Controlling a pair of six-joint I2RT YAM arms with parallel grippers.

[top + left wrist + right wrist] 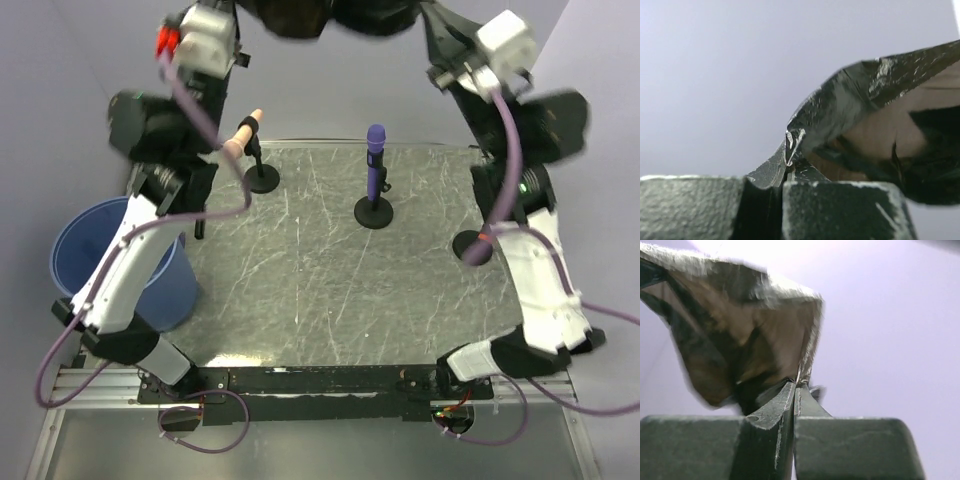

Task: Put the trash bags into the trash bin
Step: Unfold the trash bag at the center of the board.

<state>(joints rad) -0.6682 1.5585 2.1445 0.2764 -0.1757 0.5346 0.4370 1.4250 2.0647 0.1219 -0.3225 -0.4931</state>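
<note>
1. The trash bin [172,288] is a large round blue tub with tapered sides. I see it standing on the desk at its left edge, partly hidden under the left arm.
2. The trash bag [300,15] is thin, crinkled, glossy black plastic. It hangs high over the far side of the desk, between both raised arms.
3. My left gripper [782,180] is closed tight, with a fold of the bag pinched between its fingers.
4. My right gripper [796,390] is likewise clamped on the bag's edge.

Left gripper [783,181], right gripper [796,386] clamped, aloft
</note>
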